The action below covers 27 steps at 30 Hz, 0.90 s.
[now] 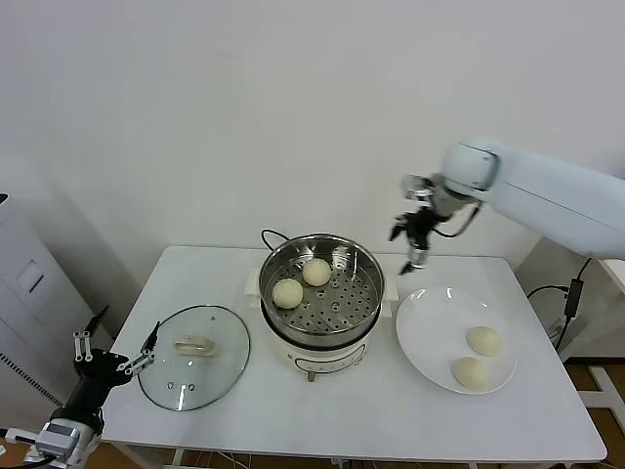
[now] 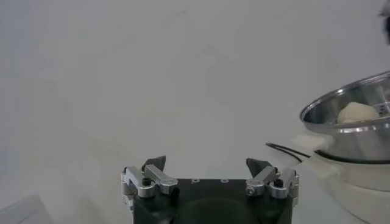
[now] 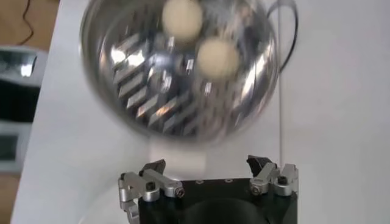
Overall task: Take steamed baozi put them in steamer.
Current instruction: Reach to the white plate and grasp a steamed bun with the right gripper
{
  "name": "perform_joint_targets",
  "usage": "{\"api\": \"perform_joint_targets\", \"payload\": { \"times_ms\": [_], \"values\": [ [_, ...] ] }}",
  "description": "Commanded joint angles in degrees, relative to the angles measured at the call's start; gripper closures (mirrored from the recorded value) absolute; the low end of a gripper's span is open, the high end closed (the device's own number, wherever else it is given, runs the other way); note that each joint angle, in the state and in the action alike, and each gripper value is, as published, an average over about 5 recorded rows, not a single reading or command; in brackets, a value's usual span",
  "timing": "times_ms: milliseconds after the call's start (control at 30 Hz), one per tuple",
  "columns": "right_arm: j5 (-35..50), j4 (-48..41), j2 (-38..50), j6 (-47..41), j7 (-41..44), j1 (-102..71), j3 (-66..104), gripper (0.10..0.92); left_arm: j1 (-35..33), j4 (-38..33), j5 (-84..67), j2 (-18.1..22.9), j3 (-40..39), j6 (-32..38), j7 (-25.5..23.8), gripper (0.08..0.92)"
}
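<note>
The steel steamer (image 1: 366,283) sits on its white cooker base at the table's middle and holds two baozi (image 1: 287,292) (image 1: 316,272). Two more baozi (image 1: 483,339) (image 1: 470,371) lie on the white plate (image 1: 425,327) at the right. My right gripper (image 1: 414,256) hangs open and empty in the air between the steamer and the plate, above the table's far side. The right wrist view shows the steamer (image 3: 122,91) with its two baozi (image 3: 182,17) (image 3: 217,57) beyond my gripper (image 3: 207,165). My left gripper (image 1: 115,342) is open and empty, parked off the table's left front corner.
A glass lid (image 1: 220,366) with a white handle lies flat left of the steamer. A black cord (image 1: 269,234) runs behind the cooker. The left wrist view shows the steamer's rim (image 2: 341,125), one baozi (image 2: 358,112) inside, and my left gripper (image 2: 206,164).
</note>
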<state>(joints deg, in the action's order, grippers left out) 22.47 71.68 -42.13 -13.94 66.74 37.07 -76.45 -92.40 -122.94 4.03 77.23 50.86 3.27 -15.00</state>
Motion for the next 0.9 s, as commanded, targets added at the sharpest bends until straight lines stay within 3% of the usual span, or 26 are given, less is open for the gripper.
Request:
{"api": "perform_joint_targets", "payload": {
  "times_ms": [33, 267, 900],
  "values": [
    [-17.73, 3.94, 14.60, 8.39, 3.98, -14.73, 7.82, 0.203, 0.38, 0.32, 0.56, -0.22, -0.48, -0.24, -0.02, 0.177],
    [-22.73, 2.53, 14.77, 10.22, 2.93, -29.26, 17.37, 0.203, 0.40, 0.31, 0.93, -0.31, -0.42, -0.63, 0.11, 0.177],
    [-22.88, -1.27, 10.52, 10.64, 1.18, -36.74, 22.69, 0.203, -0.75, 0.21, 1.78, 0.65, 0.14, -0.29, 0.16, 0.177]
  ]
}}
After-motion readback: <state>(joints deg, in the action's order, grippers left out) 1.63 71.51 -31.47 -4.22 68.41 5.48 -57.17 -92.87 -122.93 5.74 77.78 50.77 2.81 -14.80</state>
